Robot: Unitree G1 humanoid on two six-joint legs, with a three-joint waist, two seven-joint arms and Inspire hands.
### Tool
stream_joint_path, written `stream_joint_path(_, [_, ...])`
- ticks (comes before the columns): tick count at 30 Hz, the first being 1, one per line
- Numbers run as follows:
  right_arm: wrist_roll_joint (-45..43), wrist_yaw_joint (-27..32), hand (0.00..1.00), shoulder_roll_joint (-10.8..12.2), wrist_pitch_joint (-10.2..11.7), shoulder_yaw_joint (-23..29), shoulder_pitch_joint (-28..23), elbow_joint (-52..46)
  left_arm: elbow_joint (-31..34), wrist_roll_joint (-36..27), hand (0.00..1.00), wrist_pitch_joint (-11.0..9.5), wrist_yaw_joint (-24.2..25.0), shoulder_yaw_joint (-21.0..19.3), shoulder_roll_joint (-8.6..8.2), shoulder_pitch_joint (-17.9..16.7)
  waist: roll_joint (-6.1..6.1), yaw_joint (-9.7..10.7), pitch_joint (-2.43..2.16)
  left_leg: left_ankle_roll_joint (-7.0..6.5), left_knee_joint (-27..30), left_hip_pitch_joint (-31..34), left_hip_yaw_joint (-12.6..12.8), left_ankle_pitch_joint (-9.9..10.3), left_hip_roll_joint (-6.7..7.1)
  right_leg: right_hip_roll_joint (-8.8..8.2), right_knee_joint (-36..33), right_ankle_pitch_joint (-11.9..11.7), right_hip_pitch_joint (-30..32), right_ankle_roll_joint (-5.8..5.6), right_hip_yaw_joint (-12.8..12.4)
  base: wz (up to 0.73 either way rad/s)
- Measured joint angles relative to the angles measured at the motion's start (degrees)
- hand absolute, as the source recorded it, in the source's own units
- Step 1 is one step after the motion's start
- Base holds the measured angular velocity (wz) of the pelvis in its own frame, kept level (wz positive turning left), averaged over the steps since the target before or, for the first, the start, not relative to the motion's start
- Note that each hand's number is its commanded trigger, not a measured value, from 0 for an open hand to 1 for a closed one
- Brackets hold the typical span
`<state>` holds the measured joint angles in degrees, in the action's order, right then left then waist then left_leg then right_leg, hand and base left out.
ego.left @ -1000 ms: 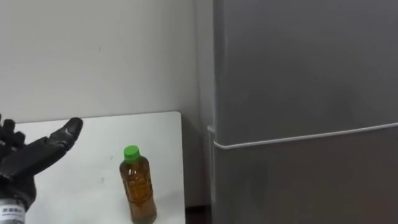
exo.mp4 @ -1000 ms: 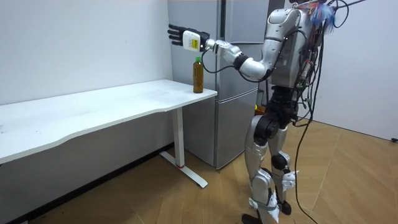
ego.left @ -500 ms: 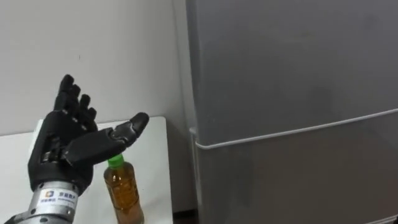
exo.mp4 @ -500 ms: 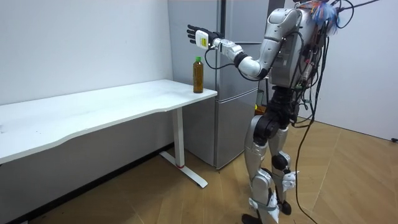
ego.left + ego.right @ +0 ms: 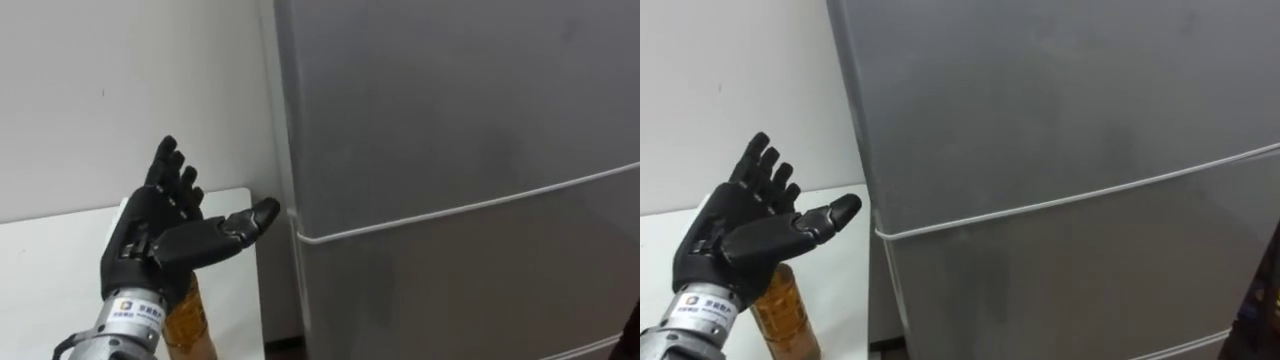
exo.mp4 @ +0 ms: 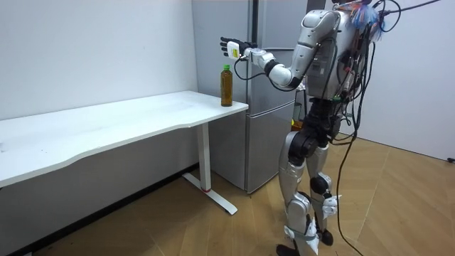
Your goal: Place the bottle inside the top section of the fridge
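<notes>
Bottle (image 5: 195,320) stood ungrasped on the bench (image 5: 50,270) corner beside the fridge (image 5: 450,120). Over the last second the left robot hand (image 5: 165,235) swung across above it toward the fridge's door edge, so probably door first, pickup later. Hand was spread wide, holding and touching nothing.

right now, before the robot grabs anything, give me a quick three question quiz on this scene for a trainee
1. True or false: the left hand is curled round the green-capped bottle.
2. The bottle stands on: A) the white table; B) the floor; C) a fridge shelf.
3. Fill in: the upper fridge door is ____.
Key: 1 false, the hand is open and off the bottle; 2 A; 3 shut.
</notes>
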<state>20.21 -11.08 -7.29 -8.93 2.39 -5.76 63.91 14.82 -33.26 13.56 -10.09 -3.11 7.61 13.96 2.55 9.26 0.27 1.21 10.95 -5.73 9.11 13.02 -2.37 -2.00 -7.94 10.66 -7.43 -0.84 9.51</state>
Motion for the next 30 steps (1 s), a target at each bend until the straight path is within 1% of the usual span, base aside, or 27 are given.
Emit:
stream_joint_path(2, [0.0,0.2,0.00,0.0,-0.1,0.0,0.0,-0.4,-0.8,-0.6,0.00,0.3,1.0,0.0,-0.01,0.8,0.10,0.5,0.00,0.00,-0.2,0.0,0.1,0.0,0.00,0.01,0.0,0.0,0.2,0.00,-0.1,0.00])
stream_joint_path(9, [0.0,0.3,0.00,-0.1,-1.3,0.0,0.2,-1.1,-0.8,-1.0,0.00,0.3,1.9,0.0,-0.04,1.0,0.38,1.3,0.08,0.00,-0.1,0.2,0.4,0.0,-0.02,0.00,-0.2,0.0,1.0,0.00,-0.3,0.00])
stream_joint_path(16, [0.3,0.3,0.00,-0.1,-2.4,0.1,0.3,-1.4,-1.9,-1.0,0.00,0.4,2.1,-0.1,-0.04,1.2,0.39,1.4,0.08,-0.05,-0.1,0.3,0.7,0.0,-0.02,-0.01,-0.7,0.0,1.5,-0.01,-0.9,-0.02])
stream_joint_path(20, [0.4,0.3,0.00,-0.1,-2.7,0.1,0.4,-1.4,-3.6,-1.0,0.00,1.5,2.3,-0.2,-0.05,2.4,0.48,1.4,0.06,-0.15,0.1,0.8,0.7,-0.1,-0.02,-0.04,-0.7,0.0,1.6,-0.02,-1.0,0.00])
stream_joint_path(21, [0.4,0.3,0.00,-0.1,-2.7,0.1,0.4,-1.4,-3.7,-1.0,0.00,1.5,2.3,-0.2,-0.05,2.4,0.52,1.4,0.03,-0.16,0.2,1.0,0.7,-0.1,-0.02,-0.04,-0.7,0.0,1.6,-0.02,-1.0,0.00])
stream_joint_path(26, [0.5,0.3,0.00,-0.2,-3.0,0.1,0.6,-1.4,-3.9,-1.0,0.00,1.5,2.6,-0.4,-0.12,2.4,0.84,1.5,0.14,-0.16,0.4,1.6,0.6,-0.1,-0.02,-0.05,-0.7,0.0,1.8,-0.06,-0.7,0.02])
stream_joint_path(30, [0.6,0.3,0.00,-0.2,-3.0,0.1,0.7,-1.4,-3.9,-0.9,0.00,1.6,3.3,-0.6,-0.13,2.4,0.97,1.6,0.08,-0.16,0.5,2.1,0.3,-0.1,-0.02,-0.06,-0.7,-0.1,2.0,-0.05,-0.4,0.05])
